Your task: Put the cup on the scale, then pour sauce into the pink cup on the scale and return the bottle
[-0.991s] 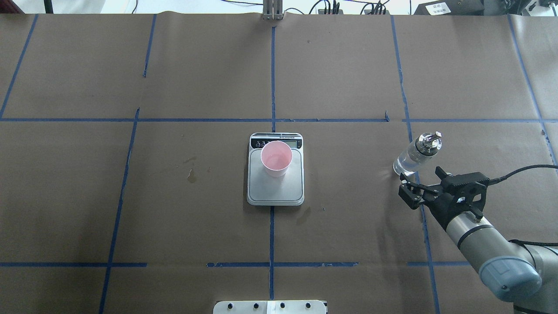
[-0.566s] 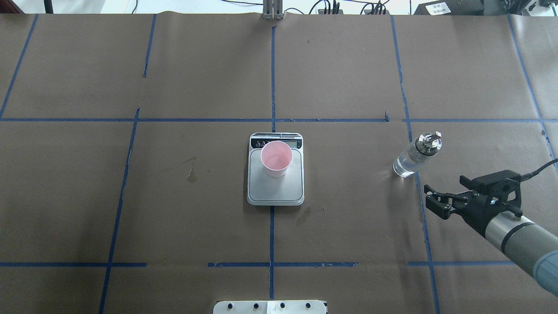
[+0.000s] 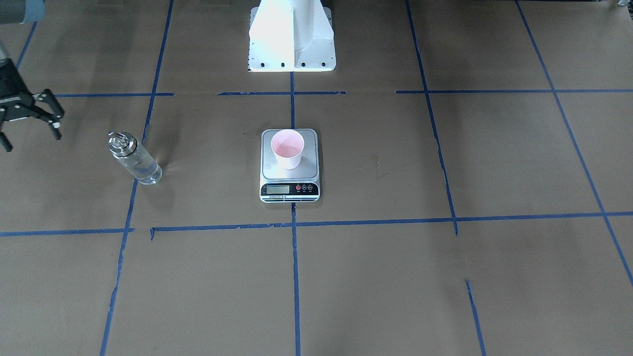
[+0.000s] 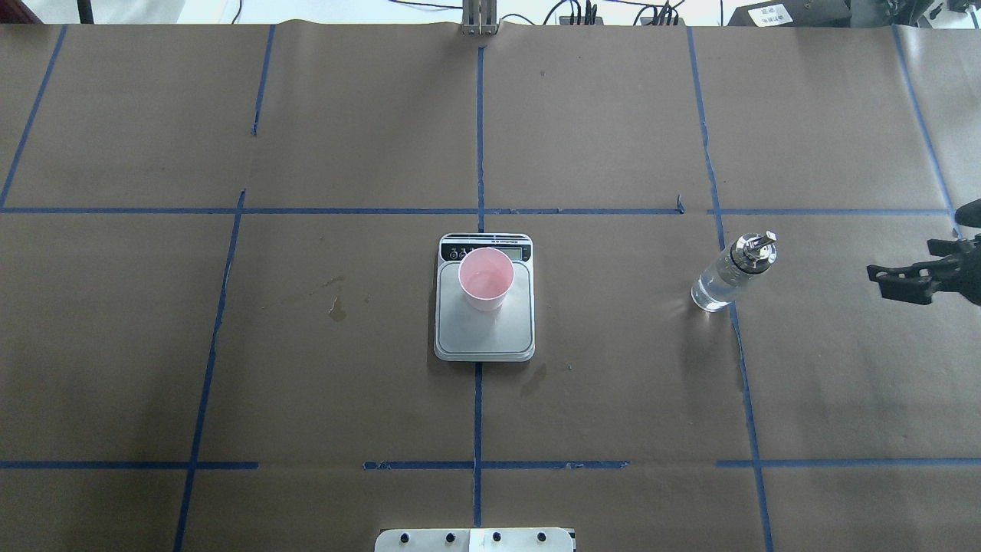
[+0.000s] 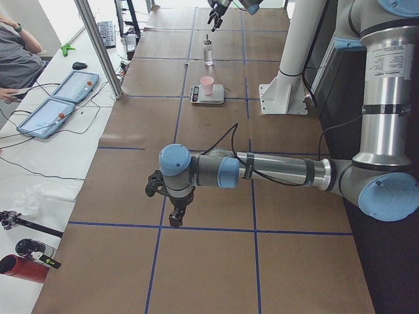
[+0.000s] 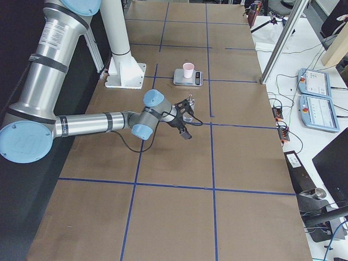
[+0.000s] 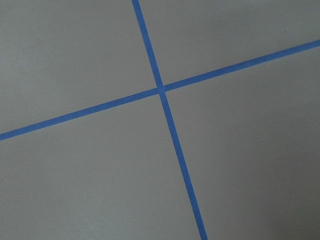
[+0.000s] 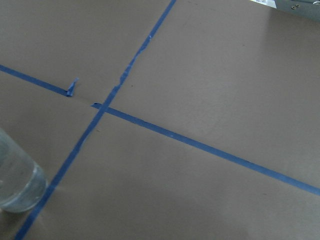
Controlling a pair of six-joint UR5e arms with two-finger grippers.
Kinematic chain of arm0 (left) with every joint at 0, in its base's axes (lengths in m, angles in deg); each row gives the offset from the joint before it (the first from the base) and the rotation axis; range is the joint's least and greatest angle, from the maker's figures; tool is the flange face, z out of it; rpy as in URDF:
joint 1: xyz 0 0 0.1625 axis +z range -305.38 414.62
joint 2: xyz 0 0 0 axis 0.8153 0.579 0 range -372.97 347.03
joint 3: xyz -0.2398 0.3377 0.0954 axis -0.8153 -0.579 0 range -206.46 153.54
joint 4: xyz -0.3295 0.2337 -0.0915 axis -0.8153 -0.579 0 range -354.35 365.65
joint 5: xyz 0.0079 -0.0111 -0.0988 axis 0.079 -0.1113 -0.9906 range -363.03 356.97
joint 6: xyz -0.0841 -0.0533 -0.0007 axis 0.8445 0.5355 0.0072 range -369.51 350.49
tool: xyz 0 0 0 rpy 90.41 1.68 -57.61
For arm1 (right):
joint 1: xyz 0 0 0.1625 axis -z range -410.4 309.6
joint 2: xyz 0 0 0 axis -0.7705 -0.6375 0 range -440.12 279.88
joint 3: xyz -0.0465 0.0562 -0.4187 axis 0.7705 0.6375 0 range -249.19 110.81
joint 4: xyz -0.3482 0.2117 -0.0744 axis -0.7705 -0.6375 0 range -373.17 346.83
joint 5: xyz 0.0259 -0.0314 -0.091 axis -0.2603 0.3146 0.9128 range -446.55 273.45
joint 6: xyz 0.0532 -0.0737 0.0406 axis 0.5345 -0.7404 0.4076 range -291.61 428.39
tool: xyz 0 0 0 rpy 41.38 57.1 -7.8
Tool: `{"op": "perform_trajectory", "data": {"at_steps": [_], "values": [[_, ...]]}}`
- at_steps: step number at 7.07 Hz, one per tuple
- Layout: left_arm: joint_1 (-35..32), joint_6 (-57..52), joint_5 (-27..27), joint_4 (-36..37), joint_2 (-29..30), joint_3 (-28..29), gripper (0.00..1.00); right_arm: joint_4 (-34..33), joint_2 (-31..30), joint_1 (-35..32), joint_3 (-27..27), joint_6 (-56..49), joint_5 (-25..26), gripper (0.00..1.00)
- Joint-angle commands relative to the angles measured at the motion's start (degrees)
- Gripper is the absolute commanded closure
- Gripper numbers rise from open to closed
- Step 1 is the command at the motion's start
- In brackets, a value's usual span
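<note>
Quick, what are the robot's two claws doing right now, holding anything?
Left gripper: open, holding nothing.
Right gripper: open, holding nothing.

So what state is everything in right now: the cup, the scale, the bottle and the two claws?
cup: upright on the scale, near its display end.
scale: flat on the table, display too small to read.
bottle: upright on the table, clear sauce inside, nothing holding it.
right gripper: open, empty, apart from the bottle.
left gripper: over bare table; open, empty.
</note>
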Motion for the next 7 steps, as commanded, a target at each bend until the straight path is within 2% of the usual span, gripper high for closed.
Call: {"op": "perform_trajectory", "data": {"at_steps": [1,2,3,4,5,6,7], "values": [[-0.1,0.0,0.0,0.0,-0.1,-0.2,0.00,-5.6,5.0,-26.3,9.3,-18.7,-26.2,0.00],[-0.1,0.0,0.0,0.0,0.0,-0.2,0.00,-14.0,6.4,-32.0,9.7,-26.2,-30.6,0.00],[0.0,0.0,0.0,0.0,0.0,-0.2,0.00,-23.6,8.9,-34.2,9.7,-30.2,-30.8,0.00],[0.0,0.0,0.0,-1.1,-0.1,0.1,0.00,-35.9,12.5,-34.8,9.4,-30.6,-25.7,0.00],[-0.1,0.0,0.0,-1.6,-0.1,0.5,0.00,-47.7,16.2,-36.8,9.1,-31.9,-23.4,0.00],[0.0,0.0,0.0,-1.6,-0.1,0.9,0.00,-52.0,16.0,-37.1,9.1,-38.3,-23.8,0.00],[0.0,0.0,0.4,-1.5,-0.1,1.2,0.00,-52.5,12.2,-37.0,9.6,-40.7,-22.3,0.00]]}}
